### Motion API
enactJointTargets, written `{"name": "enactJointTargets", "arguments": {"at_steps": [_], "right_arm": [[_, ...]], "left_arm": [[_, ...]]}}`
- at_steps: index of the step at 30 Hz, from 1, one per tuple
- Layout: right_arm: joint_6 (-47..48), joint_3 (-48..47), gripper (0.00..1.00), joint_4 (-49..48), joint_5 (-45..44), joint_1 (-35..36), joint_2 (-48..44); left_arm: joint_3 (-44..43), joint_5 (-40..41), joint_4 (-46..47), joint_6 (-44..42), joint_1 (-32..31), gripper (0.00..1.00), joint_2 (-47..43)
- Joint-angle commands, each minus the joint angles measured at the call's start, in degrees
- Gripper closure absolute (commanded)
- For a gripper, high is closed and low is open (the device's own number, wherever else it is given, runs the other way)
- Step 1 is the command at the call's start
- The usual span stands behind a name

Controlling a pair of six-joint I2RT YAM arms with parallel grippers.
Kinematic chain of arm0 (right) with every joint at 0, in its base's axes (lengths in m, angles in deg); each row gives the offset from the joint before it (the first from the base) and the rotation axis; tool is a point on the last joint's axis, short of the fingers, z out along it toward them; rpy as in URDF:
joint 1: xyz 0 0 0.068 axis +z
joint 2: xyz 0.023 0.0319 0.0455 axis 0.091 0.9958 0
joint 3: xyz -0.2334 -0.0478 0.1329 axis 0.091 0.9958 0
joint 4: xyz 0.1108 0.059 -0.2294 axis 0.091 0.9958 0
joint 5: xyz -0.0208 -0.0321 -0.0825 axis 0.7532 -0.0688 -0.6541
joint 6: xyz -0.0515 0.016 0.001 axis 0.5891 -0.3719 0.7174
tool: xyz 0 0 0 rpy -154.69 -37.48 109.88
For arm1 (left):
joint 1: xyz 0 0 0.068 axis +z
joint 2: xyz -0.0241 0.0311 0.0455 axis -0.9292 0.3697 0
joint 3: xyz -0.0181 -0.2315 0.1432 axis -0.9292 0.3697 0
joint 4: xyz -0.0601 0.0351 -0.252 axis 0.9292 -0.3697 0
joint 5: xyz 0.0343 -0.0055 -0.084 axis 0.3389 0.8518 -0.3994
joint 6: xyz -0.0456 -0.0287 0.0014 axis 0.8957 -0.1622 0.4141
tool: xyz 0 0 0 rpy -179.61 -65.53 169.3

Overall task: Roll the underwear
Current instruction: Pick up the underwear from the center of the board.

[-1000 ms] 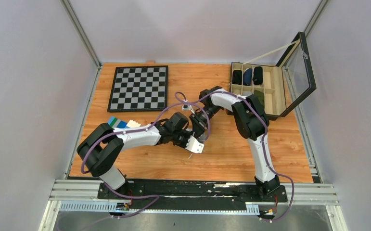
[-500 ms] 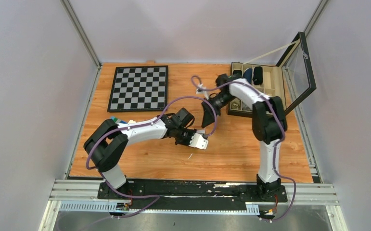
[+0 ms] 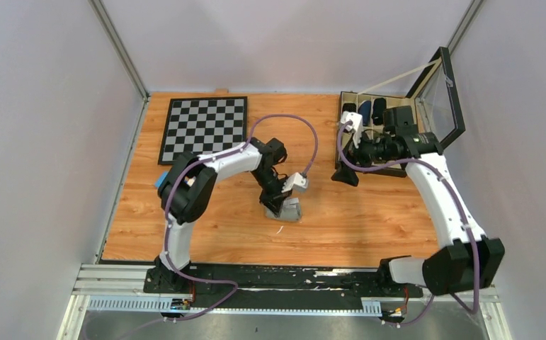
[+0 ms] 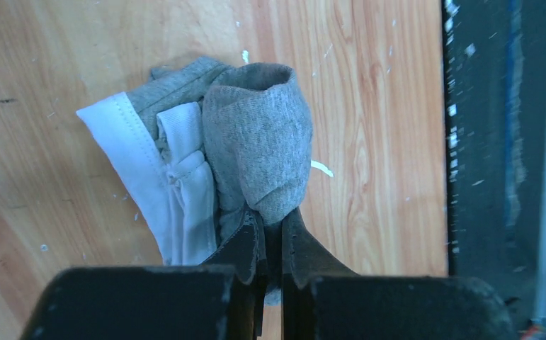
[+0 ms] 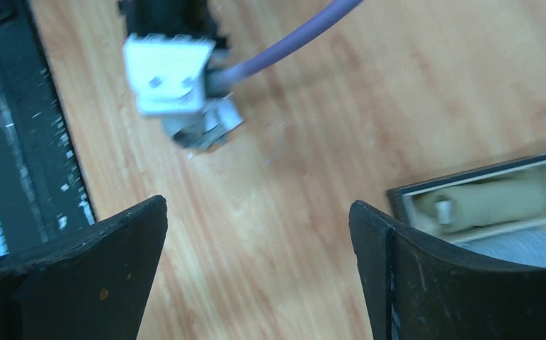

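The underwear (image 4: 256,142) is a grey bundle with a white waistband, partly rolled, lying on the wooden table just right of its middle (image 3: 289,210). My left gripper (image 4: 271,219) is shut on the near end of the grey roll, a fold of fabric pinched between the fingers. From above, the left gripper (image 3: 278,205) points down onto the bundle. My right gripper (image 3: 345,177) hangs open over bare wood beside the box, well apart from the underwear. In the right wrist view the fingers (image 5: 258,212) stand wide with nothing between them, and the underwear (image 5: 202,131) shows blurred beyond.
A chessboard (image 3: 204,129) lies at the back left. A wooden compartment box (image 3: 397,145) with its glass lid raised stands at the back right, several dark rolls in its far cells; its corner shows in the right wrist view (image 5: 482,198). Coloured items (image 3: 162,178) lie left.
My right gripper opened, let go and swung right toward the box. My left gripper closed on the underwear, and the left arm turned so the gripper points down at the bundle.
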Motion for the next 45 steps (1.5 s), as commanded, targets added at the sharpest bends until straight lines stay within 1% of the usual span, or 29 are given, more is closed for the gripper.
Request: {"name": "enactJointTargets", "arguments": {"at_steps": [1, 3, 4, 6, 8, 10, 13, 15, 20, 23, 27, 34, 40, 42, 45], "right_arm": [[5.6, 2.8, 0.00, 9.2, 5.9, -0.1, 5.9], [9.4, 2.6, 0.00, 12.3, 7.6, 0.0, 6.8], [9.3, 3.1, 0.00, 11.4, 7.5, 0.3, 6.4], [8.4, 5.6, 0.03, 6.9, 5.9, 1.7, 4.1], [8.0, 8.6, 0.04, 1.1, 1.2, 5.2, 1.8], [9.7, 10.6, 0.08, -2.0, -4.0, 10.3, 1.6], [10.9, 12.0, 0.20, -5.8, -10.3, 17.8, 4.7], [11.3, 13.4, 0.27, -9.8, -13.0, 21.6, 6.8], [11.4, 15.5, 0.35, -20.9, -17.1, 29.1, 11.1], [12.0, 16.3, 0.36, -25.4, -19.6, 32.6, 13.1], [12.3, 17.1, 0.35, -28.8, -23.0, 36.1, 15.5], [13.2, 18.0, 0.39, -29.6, -24.1, 38.3, 18.0], [14.4, 20.9, 0.40, -32.0, -26.7, 39.0, 19.9], [14.7, 21.9, 0.40, -33.2, -27.9, 39.4, 21.1], [15.2, 23.4, 0.38, -35.3, -28.9, 40.3, 23.0]], "left_arm": [[-8.9, -11.1, -16.6, -2.2, 4.5, 1.00, 11.4], [-14.7, -14.0, -22.0, -3.2, 6.5, 1.00, 16.6], [-17.9, -15.3, -25.4, -4.6, 7.3, 1.00, 19.1], [-24.3, -17.6, -32.0, -6.5, 8.5, 1.00, 24.7], [-30.2, -19.8, -38.0, -7.3, 9.6, 1.00, 30.6], [-34.3, -20.5, -38.6, -4.2, 10.8, 1.00, 33.8], [-38.1, -18.8, -37.4, -0.3, 11.5, 1.00, 37.2], [-39.7, -17.3, -36.8, 2.0, 11.6, 1.00, 38.6], [-38.2, -17.7, -33.2, 6.2, 11.6, 1.00, 38.3], [-37.4, -17.0, -32.2, 7.2, 11.6, 1.00, 38.3], [-36.1, -14.8, -30.3, 9.3, 11.6, 1.00, 38.9], [-36.6, -14.5, -30.8, 9.6, 11.6, 1.00, 40.1], [-37.1, -13.9, -30.3, 10.4, 11.6, 1.00, 40.2], [-37.2, -13.5, -30.1, 11.1, 11.6, 0.96, 40.2], [-36.7, -12.0, -29.2, 12.0, 11.7, 0.88, 39.7]]}}
